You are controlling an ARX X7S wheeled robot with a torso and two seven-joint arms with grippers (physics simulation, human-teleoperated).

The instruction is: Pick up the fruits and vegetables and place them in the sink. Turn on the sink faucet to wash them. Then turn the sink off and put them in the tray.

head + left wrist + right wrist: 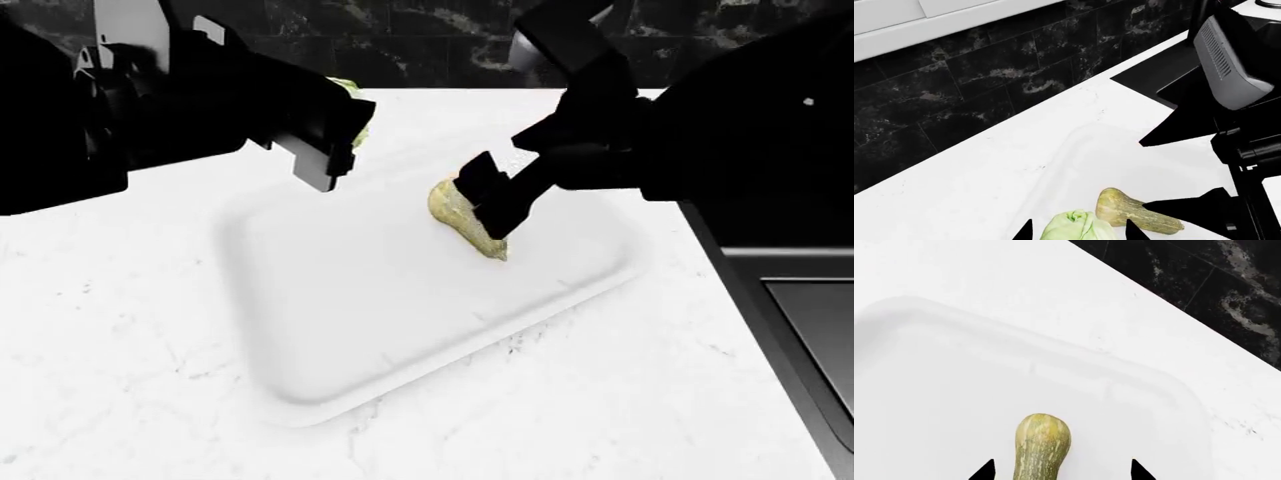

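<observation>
The pale green cabbage [1077,227] sits between my left gripper's [1079,231] fingertips, which are partly closed around it just above the white tray [374,300]. In the head view only a sliver of the cabbage [351,92] shows behind that gripper [336,135]. The yellowish-green squash [1042,445] lies on the tray floor [934,390]. My right gripper [1061,472] hangs over it, its tips wide apart and clear of the squash on both sides. The head view shows the squash [461,215] partly hidden under the right gripper [491,205]. The black sink [807,330] is at the right edge.
A white marble counter [120,350] surrounds the tray. A black marble backsplash [974,75] runs along the back. In the left wrist view my right arm [1231,70] stands close beside the left gripper, between it and the sink [1174,75].
</observation>
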